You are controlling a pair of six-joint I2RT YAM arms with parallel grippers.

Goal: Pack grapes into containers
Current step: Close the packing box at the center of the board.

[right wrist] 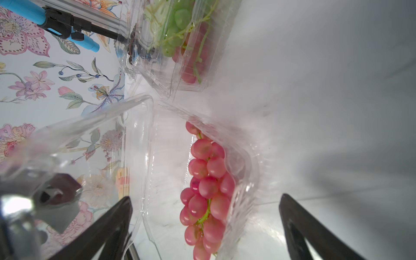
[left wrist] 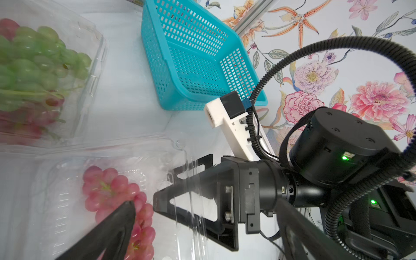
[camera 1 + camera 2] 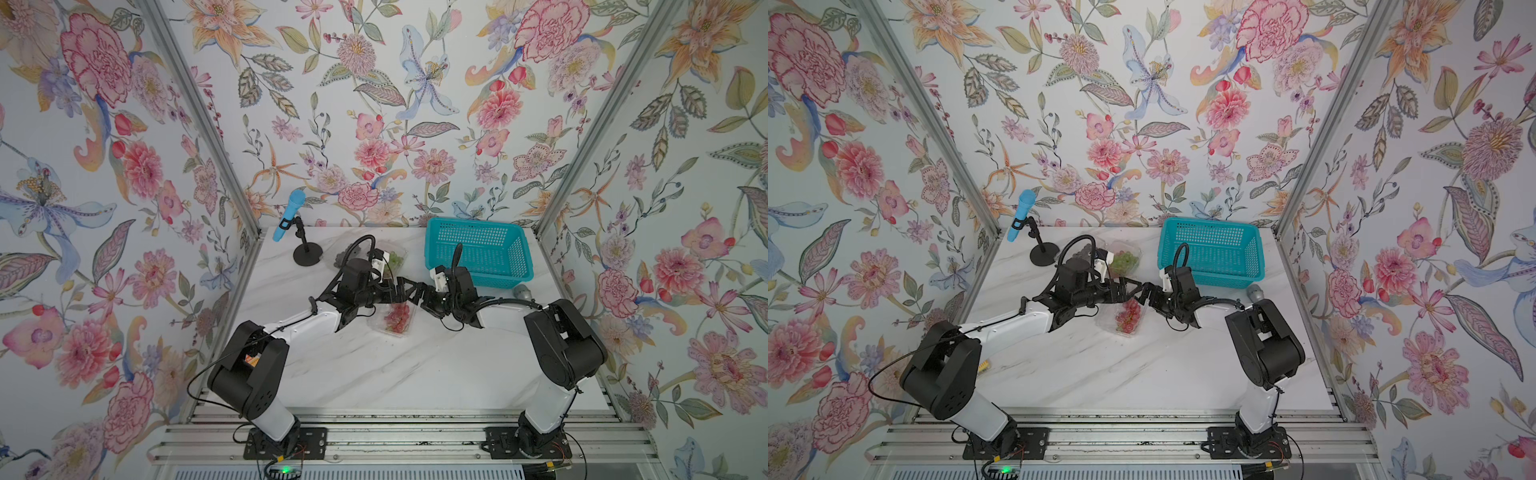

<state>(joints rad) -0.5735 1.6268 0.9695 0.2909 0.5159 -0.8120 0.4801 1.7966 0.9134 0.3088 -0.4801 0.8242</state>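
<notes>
Red-pink grapes, one glossy bunch, are lying in an open clear plastic clamshell container at the middle of the white marble counter. The left gripper and right gripper are hovering over it, fingers spread wide, seemingly holding nothing.

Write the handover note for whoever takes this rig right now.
Left end effector: open, empty, beside the raised lid.
Right end effector: open, empty, facing the red grapes.
Red grapes lie in the near clamshell, lid raised.
Green grapes sit in the far clamshell; a third clamshell, behind the left arm, is mostly hidden.
Teal basket looks empty.
Left to do: probably shut the near clamshell's lid.
</notes>
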